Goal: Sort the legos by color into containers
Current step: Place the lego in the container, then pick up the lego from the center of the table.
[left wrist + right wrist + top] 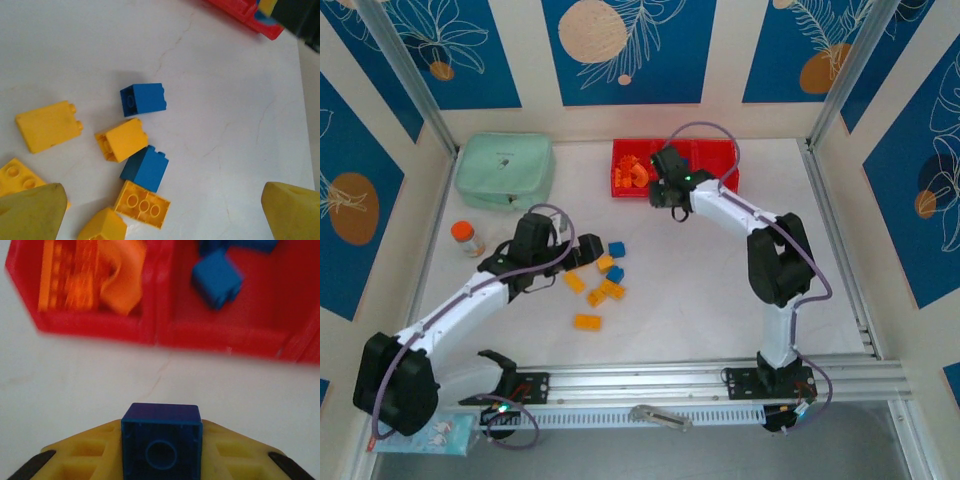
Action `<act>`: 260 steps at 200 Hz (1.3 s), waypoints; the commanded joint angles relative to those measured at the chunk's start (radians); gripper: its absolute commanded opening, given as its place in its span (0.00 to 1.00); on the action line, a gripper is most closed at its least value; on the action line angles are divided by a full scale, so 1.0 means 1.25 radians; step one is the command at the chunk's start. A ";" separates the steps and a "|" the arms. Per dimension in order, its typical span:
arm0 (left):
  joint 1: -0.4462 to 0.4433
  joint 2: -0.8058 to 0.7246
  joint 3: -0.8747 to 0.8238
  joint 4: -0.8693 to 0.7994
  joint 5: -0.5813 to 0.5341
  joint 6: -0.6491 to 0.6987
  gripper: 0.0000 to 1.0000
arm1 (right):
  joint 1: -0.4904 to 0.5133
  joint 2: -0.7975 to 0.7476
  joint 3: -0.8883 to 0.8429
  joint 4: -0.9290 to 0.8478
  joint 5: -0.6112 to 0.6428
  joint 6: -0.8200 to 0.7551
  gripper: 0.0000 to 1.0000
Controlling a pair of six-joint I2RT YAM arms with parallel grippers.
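Observation:
My right gripper [161, 437] is shut on a blue lego [161, 450], held between its yellow fingers [85, 452] just in front of the red containers [100, 327]. The left bin holds orange legos [90, 275] and the bin beside it holds blue legos [217, 277]. From above, the right gripper [666, 200] hovers at the near wall of the containers [720, 152]. My left gripper [162, 197] stands open above loose legos on the table: two blue ones [144, 98] [146, 168] and several yellow ones [121, 139] [142, 204] [48, 125]. The top view shows that left gripper [588, 246] beside the pile [610, 290].
A mint green pouch [506, 170] lies at the back left. A small orange-capped bottle [467, 237] stands left of my left arm. One orange-yellow brick [587, 322] lies apart, nearer the front rail. Patterned walls close in the table's sides and back.

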 commanded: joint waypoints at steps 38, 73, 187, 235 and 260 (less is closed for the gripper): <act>0.009 0.086 0.086 0.056 0.027 0.032 0.99 | -0.085 0.205 0.254 -0.008 0.007 -0.084 0.35; 0.011 0.120 0.122 0.044 0.035 0.047 0.99 | -0.103 0.298 0.403 -0.068 -0.008 -0.108 0.56; 0.014 -0.012 0.043 0.014 0.013 0.033 0.99 | -0.018 -0.001 0.011 -0.033 -0.123 -0.009 0.73; 0.015 -0.115 -0.034 -0.025 -0.017 0.010 0.99 | 0.068 -0.056 -0.105 -0.017 -0.122 0.018 0.76; 0.015 -0.178 -0.081 -0.039 -0.044 -0.007 0.99 | 0.117 -0.057 -0.136 -0.013 -0.113 0.040 0.77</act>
